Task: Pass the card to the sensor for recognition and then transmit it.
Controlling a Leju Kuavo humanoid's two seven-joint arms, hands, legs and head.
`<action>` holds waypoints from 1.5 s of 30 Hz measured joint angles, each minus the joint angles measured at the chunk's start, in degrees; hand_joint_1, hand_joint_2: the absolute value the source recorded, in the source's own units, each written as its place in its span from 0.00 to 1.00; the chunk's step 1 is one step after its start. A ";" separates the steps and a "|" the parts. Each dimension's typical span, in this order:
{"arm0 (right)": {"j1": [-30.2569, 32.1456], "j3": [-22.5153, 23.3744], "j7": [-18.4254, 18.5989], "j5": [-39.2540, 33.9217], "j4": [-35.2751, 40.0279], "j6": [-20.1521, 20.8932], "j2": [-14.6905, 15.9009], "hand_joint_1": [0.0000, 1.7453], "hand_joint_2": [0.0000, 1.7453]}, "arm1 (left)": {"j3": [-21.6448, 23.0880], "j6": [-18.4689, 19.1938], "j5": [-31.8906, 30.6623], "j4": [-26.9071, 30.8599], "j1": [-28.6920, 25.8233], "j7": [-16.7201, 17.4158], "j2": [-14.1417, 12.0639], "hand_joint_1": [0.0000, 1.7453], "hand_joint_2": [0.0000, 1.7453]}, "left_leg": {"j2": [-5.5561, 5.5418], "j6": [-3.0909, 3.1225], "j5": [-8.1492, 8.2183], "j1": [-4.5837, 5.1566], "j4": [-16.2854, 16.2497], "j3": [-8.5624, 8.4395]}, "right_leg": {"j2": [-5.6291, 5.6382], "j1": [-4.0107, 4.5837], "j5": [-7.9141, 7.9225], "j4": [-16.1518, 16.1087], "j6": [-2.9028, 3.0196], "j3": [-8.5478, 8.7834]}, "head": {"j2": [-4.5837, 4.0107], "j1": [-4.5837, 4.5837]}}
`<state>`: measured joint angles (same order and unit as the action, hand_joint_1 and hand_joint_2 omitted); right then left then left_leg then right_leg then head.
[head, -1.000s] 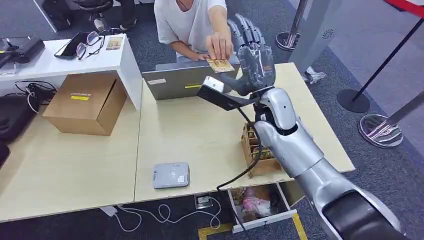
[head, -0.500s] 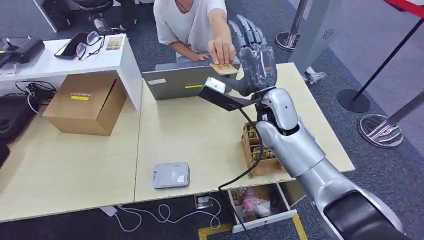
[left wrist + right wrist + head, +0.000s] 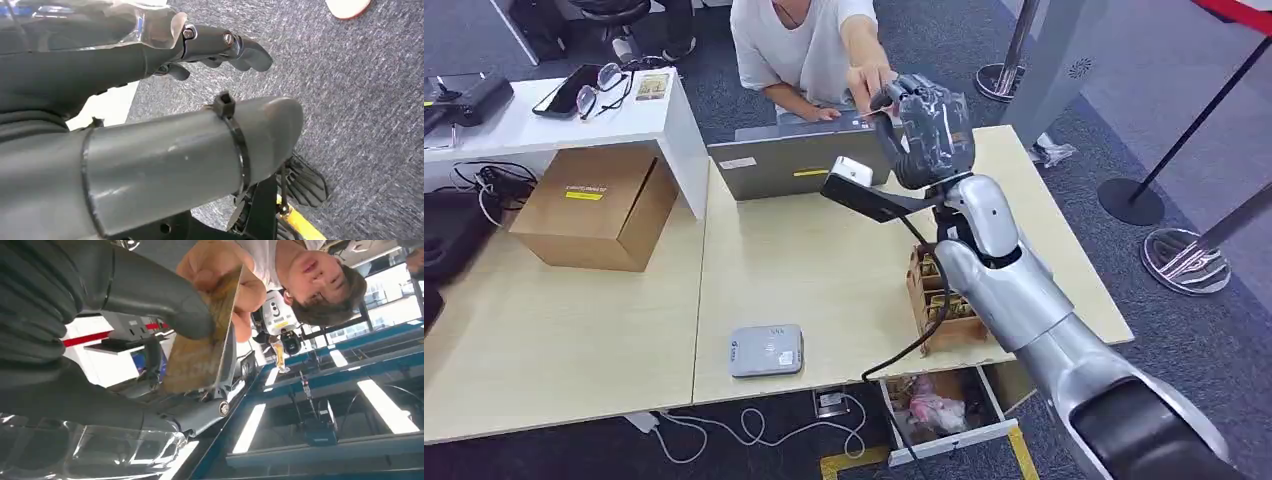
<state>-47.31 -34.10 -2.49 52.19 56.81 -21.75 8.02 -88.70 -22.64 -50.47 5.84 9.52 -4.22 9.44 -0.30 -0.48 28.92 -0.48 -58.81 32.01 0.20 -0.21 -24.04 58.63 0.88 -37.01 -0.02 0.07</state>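
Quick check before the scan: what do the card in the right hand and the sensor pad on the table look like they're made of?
Card: thin and stiff, tan printed face, likely paperboard or matte plastic; it stays flat between the right hand and the person's hand. Sensor: light grey moulded plastic by its look, with rounded corners and a smooth satin top.

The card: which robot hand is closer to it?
The right hand. Its thumb and fingers close on the card, which the person's hand also touches. The left hand hangs down over the carpet, with no card near it.
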 joint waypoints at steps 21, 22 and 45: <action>-0.26 -0.04 -0.22 -0.17 -1.22 -0.63 -0.17 1.00 1.00 | 0.00 -0.15 -0.92 0.00 0.21 0.31 0.02 0.00 0.00 | -0.01 0.00 0.00 0.00 0.00 0.00 | 0.00 0.00 0.00 0.00 0.00 0.00 | 0.00 0.00; -0.24 -0.04 -0.48 -0.55 -1.29 -0.63 -0.17 1.00 1.00 | -0.02 -0.20 -0.98 0.00 0.24 0.31 0.02 0.00 0.00 | -0.01 0.00 0.00 0.00 0.00 0.00 | 0.00 0.00 0.00 0.00 0.00 0.00 | 0.00 0.00; 14.29 0.02 -4.72 -30.48 14.51 10.84 -0.66 1.00 1.00 | 0.00 1.92 1.57 0.00 0.20 -0.52 0.28 0.00 0.00 | -0.02 -0.01 0.02 -0.01 0.01 0.02 | -0.02 0.01 -0.01 -0.01 0.00 0.00 | 0.00 0.02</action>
<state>-33.02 -34.07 -7.22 21.72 71.32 -10.91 7.37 -88.70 -20.72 -48.90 5.84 9.72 -4.74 9.73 -0.32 -0.49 28.94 -0.50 -58.80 32.03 0.18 -0.20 -24.05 58.62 0.88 -37.01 -0.02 0.09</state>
